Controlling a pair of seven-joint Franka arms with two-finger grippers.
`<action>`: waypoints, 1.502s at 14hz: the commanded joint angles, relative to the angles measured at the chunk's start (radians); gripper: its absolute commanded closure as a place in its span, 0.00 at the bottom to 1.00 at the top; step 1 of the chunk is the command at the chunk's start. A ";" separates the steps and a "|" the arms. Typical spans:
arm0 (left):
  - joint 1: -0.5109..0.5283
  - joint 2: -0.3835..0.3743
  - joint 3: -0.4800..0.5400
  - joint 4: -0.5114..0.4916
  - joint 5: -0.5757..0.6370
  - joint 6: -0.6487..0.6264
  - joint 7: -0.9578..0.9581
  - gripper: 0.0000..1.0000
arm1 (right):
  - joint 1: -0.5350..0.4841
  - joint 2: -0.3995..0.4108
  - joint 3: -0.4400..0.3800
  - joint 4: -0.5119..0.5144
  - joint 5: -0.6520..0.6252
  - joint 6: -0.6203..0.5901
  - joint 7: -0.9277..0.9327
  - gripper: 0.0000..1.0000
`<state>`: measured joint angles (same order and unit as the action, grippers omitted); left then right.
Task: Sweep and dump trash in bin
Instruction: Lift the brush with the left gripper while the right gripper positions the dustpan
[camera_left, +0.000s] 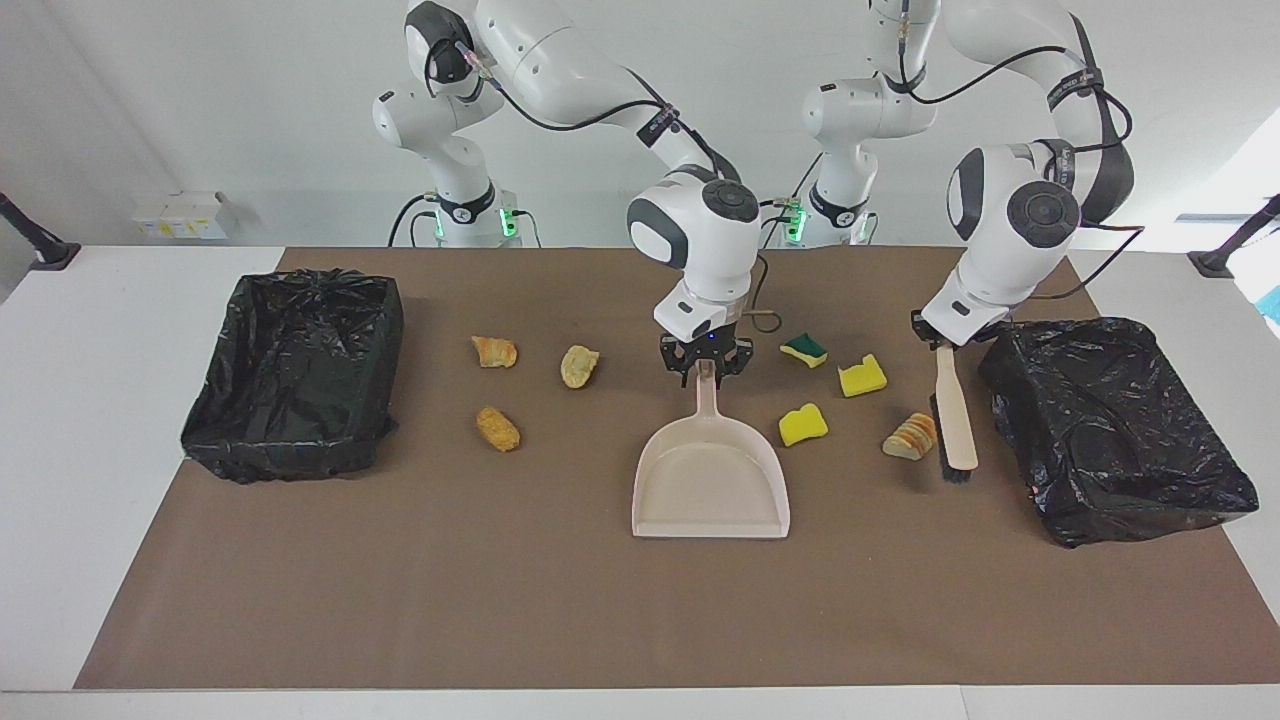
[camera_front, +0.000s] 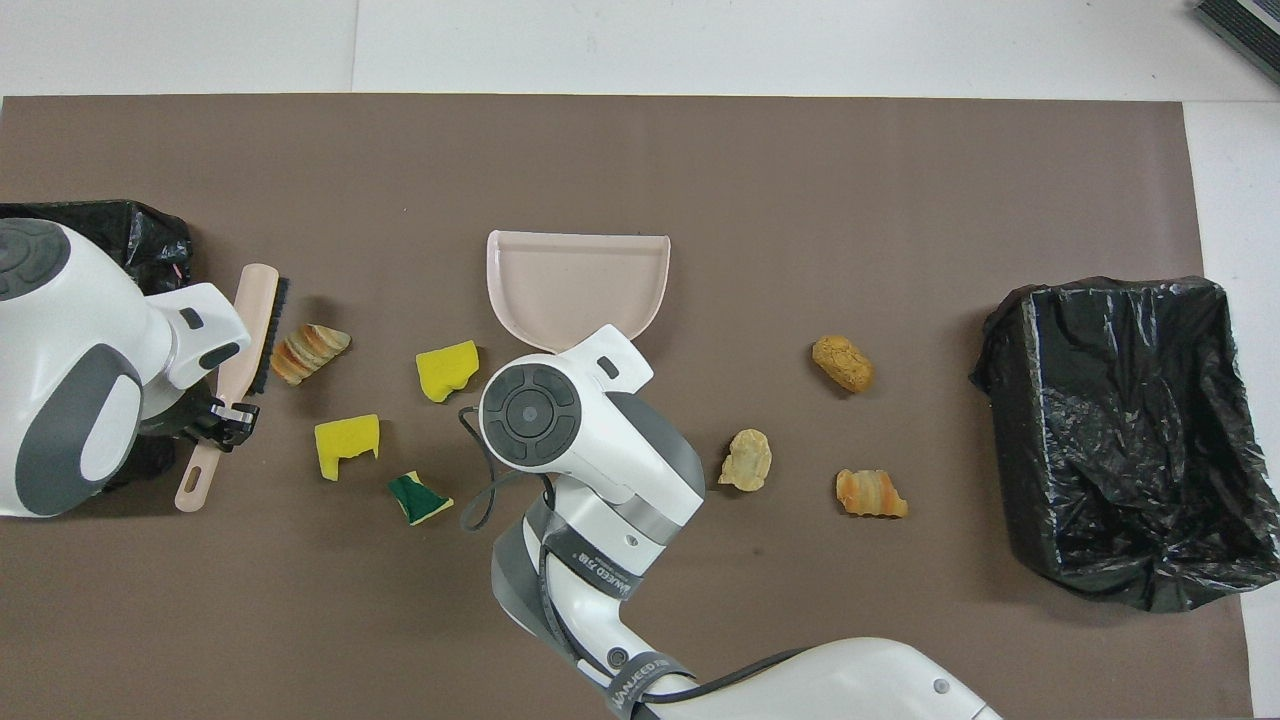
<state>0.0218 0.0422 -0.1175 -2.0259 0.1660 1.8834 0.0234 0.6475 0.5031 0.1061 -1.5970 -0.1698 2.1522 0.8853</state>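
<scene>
My right gripper (camera_left: 706, 372) is closing on the handle of the beige dustpan (camera_left: 710, 480), which lies flat mid-table (camera_front: 575, 280). My left gripper (camera_left: 940, 343) is shut on the brush (camera_left: 958, 420) handle; the bristles rest beside a bread piece (camera_left: 910, 437). Between brush and dustpan lie two yellow sponge chunks (camera_left: 862, 376) (camera_left: 803, 424) and a green-topped one (camera_left: 804, 349). Three tan pastry scraps (camera_left: 494, 351) (camera_left: 580, 366) (camera_left: 498, 428) lie toward the right arm's end. In the overhead view my right wrist hides its gripper.
A black-bagged bin (camera_left: 290, 440) stands at the right arm's end of the brown mat (camera_left: 600, 620). Another black-bagged bin (camera_left: 1150, 510) stands at the left arm's end, right beside the brush, and is partly hidden under my left arm in the overhead view.
</scene>
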 joint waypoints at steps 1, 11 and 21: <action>0.012 0.042 -0.002 0.012 0.018 0.065 0.006 1.00 | -0.005 -0.023 0.001 -0.009 -0.016 -0.035 -0.093 1.00; 0.009 -0.010 -0.004 -0.088 -0.195 -0.081 -0.038 1.00 | -0.184 -0.129 0.003 -0.044 0.004 -0.141 -0.909 1.00; 0.047 -0.137 0.004 -0.059 -0.327 -0.190 -0.244 1.00 | -0.289 -0.139 0.006 -0.126 0.078 -0.098 -1.698 1.00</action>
<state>0.0408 -0.0751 -0.1154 -2.0719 -0.1393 1.6843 -0.2161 0.3710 0.3991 0.0983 -1.6635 -0.1333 2.0262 -0.6949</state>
